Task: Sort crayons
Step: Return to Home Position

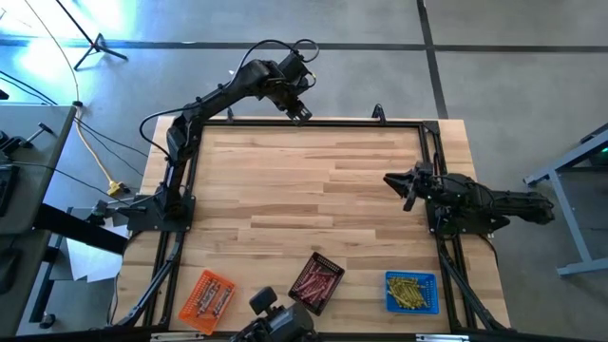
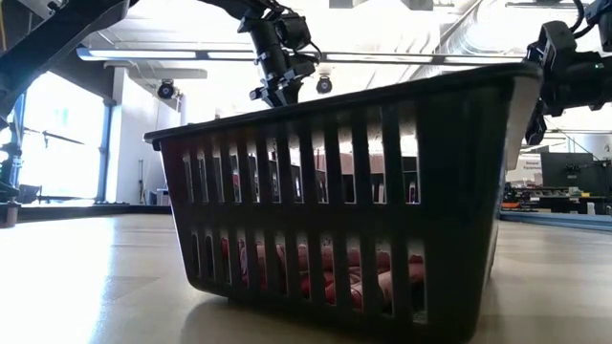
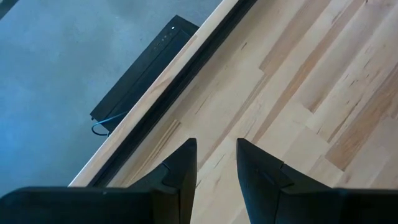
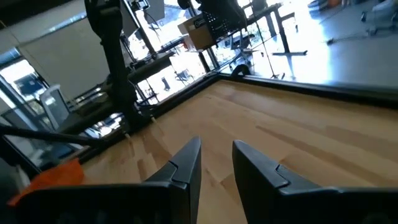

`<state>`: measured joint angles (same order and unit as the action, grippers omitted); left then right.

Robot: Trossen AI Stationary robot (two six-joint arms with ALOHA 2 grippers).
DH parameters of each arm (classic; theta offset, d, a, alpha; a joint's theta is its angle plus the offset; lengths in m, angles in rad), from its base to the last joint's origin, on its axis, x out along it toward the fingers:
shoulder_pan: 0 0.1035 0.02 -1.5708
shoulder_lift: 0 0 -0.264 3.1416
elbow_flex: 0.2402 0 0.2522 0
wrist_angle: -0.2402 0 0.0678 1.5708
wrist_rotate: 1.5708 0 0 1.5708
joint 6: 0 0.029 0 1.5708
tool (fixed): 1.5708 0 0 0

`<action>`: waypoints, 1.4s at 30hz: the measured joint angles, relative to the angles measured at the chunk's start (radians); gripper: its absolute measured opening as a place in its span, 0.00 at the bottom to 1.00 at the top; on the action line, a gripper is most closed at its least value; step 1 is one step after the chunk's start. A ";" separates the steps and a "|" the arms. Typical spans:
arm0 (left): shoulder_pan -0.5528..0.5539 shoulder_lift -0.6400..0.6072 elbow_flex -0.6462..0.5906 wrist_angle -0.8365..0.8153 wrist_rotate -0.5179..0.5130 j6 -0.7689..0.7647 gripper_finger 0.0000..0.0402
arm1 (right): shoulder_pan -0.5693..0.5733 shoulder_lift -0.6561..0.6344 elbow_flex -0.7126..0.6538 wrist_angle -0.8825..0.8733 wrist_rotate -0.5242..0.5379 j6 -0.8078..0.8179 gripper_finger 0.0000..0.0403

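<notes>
The crayons are found sorted by colour in three square trays set in a row along the near edge of the table. Yellow crayons [image 1: 408,291] are heaped in the blue tray [image 1: 432,306], red and pink crayons [image 1: 315,280] in the black tray [image 1: 329,261], and pale greyish crayons [image 1: 210,299] in the orange tray [image 1: 186,312]. In the low view the black tray's slotted plastic wall fills the foreground, and the reddish sticks are glimpsed through the slots, lying on its floor.

Both grippers are held well apart from the trays. The left gripper [image 1: 300,112] is raised above the table's far edge. Its arm is stretched up from the base on the left side and bent at the elbow, and the fingers are pointed down at the boards and the dark rail beside them. The right gripper [image 1: 407,185] is kept well above the table by the right side. Its arm is folded over its base, and the fingers are aimed level across the table toward the middle.

In each wrist view the two dark, wedge-shaped fingers [image 3: 186,163] are parted by a narrow gap, and nothing is held between them.

The table [image 1: 285,190] is made of light wooden planks with visible grain and is bordered by a black metal frame.
</notes>
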<state>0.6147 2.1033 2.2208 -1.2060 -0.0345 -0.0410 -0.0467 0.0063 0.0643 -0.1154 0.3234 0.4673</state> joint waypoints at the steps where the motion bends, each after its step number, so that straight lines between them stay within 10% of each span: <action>1: 0.000 0.000 0.000 0.000 0.000 0.004 0.25 | 0.000 0.000 0.000 0.000 0.004 -0.035 0.19; 31: -0.137 0.002 -0.050 0.076 -0.002 0.112 0.25 | 0.001 0.000 0.000 0.000 -0.006 -0.128 0.19; 42: -0.124 -0.341 -0.737 0.524 0.128 0.067 0.25 | 0.001 0.000 0.000 0.000 -0.006 -0.128 0.19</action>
<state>0.4908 1.7622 1.4842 -0.6824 0.0935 0.0260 -0.0456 0.0063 0.0644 -0.1154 0.3174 0.3391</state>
